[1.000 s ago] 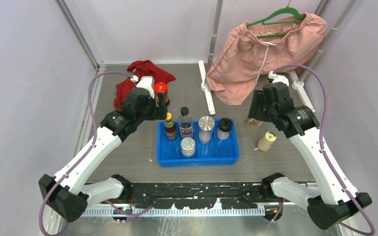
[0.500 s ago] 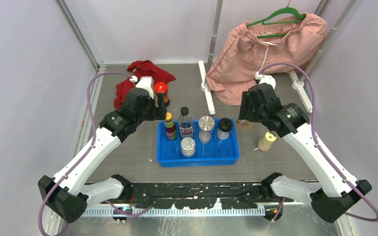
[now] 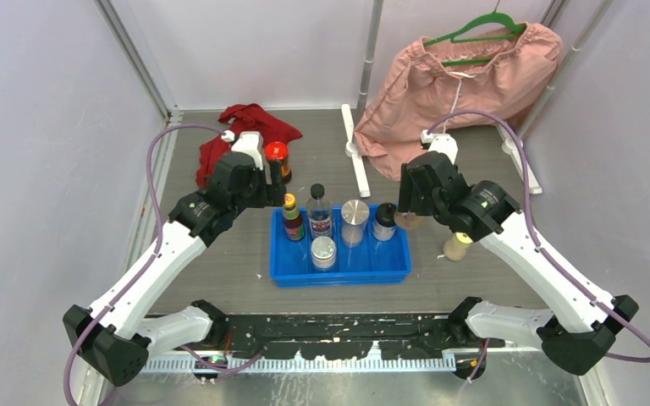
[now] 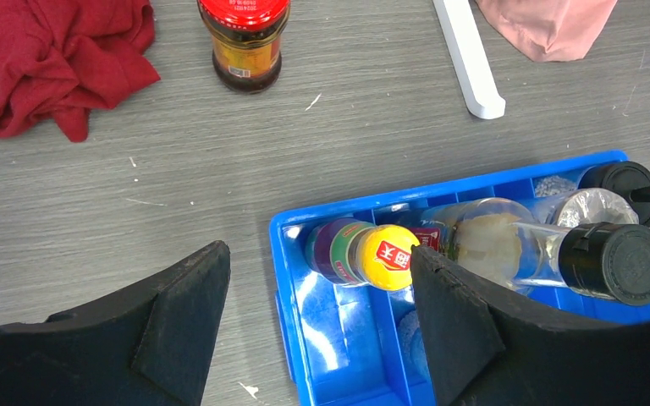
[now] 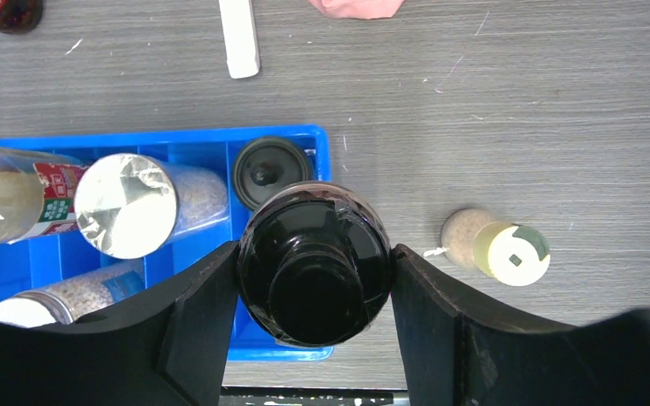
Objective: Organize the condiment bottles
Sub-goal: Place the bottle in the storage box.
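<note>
A blue tray [image 3: 343, 276] holds several condiment bottles: a yellow-capped one [image 3: 290, 217], a clear black-capped one [image 3: 319, 211], a silver-lidded jar [image 3: 355, 222], a black-capped one [image 3: 384, 222] and a silver-topped jar [image 3: 323, 252]. A red-capped jar [image 3: 277, 159] stands on the table behind the tray. A beige yellow-capped bottle [image 3: 457, 245] stands right of it. My right gripper [image 5: 313, 283] is shut on a dark black-capped bottle [image 5: 313, 264], held over the tray's right end. My left gripper [image 4: 317, 288] is open above the tray's left end, beside the yellow-capped bottle [image 4: 387, 257].
A red cloth [image 3: 241, 127] lies at the back left. A pink garment [image 3: 457, 85] hangs on a green hanger at the back right. The white foot of a rack [image 3: 355, 156] lies behind the tray. The enclosure walls stand close on both sides.
My right arm has moved left with the dark bottle, from the open table to the tray's right end. The left arm has barely moved.
</note>
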